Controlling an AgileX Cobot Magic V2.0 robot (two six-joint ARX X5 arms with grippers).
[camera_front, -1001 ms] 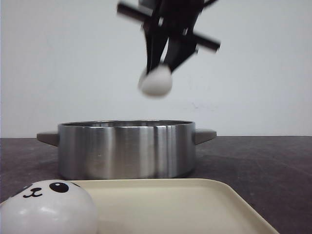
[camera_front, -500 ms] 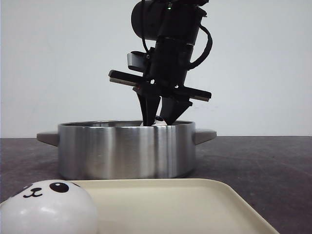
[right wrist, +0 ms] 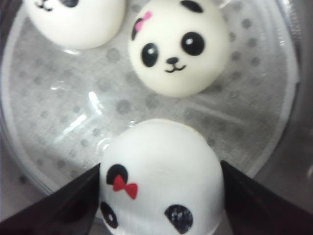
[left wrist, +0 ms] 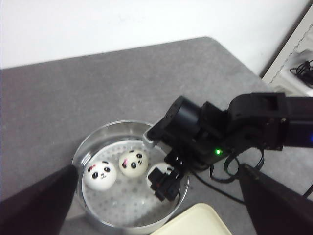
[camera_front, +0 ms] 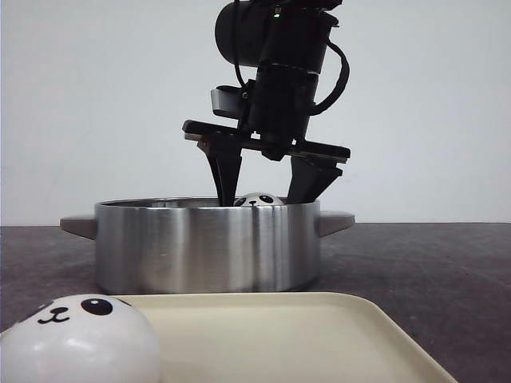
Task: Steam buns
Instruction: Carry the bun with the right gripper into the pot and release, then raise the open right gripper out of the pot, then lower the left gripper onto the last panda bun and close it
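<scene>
right hand [camera_front: 267,191] | now spread open, bun [camera_front: 259,199] released into pot [camera_front: 207,243] | left hand: cannot tell

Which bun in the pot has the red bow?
The bun sitting between the open right tool's fingers. The bun beside it wears a pink bow; the third shows a reddish-pink one.
</scene>
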